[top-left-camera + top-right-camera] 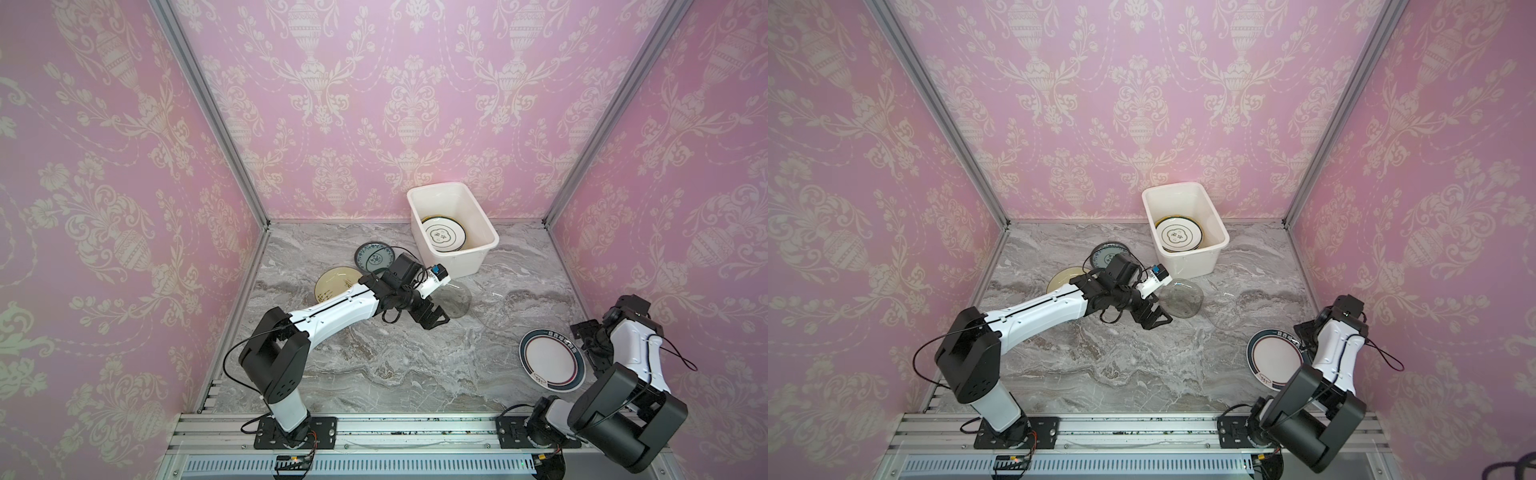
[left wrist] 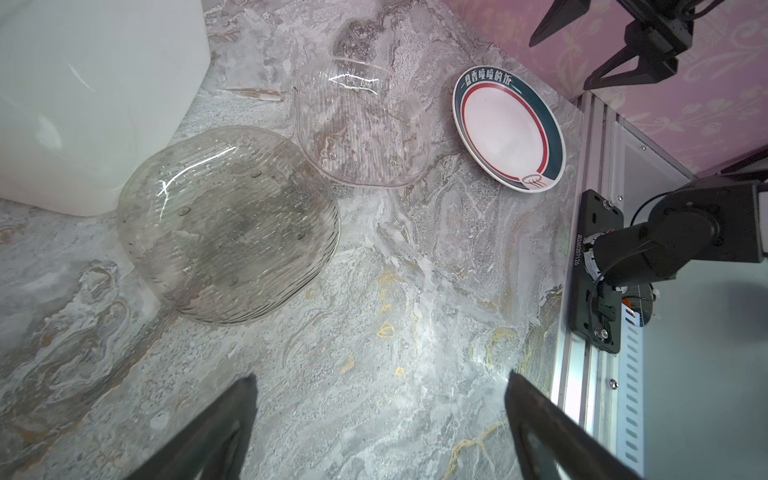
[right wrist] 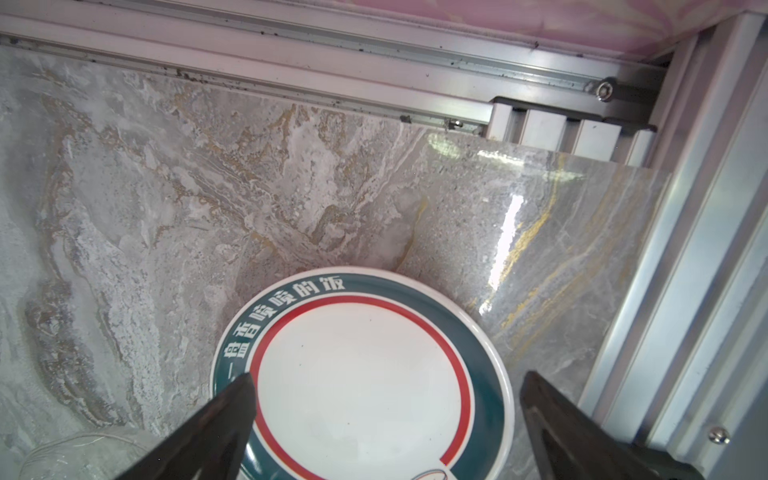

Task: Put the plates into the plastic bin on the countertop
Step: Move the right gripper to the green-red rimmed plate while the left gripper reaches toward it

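Two arms: both sets of fingers spread wide, nothing held.
Left fingers (image 2: 216, 432): above bare desk (image 2: 374, 291), near the tinted clear glass plate (image 2: 228, 224).
Right fingers (image 3: 216, 424): over the lettered-rim plate (image 3: 361, 374) at the desk's right edge; contact cannot be told.
Plastic bin (image 1: 457, 262): at the back of the desk, holding a stack topped by a white dark-rimmed plate (image 1: 442, 235).
Second clear glass plate (image 2: 361, 129): just beside the tinted one.
Blue-patterned plate (image 1: 374, 257), pale yellow plate (image 1: 332, 284): left of the bin, partly behind the left arm.
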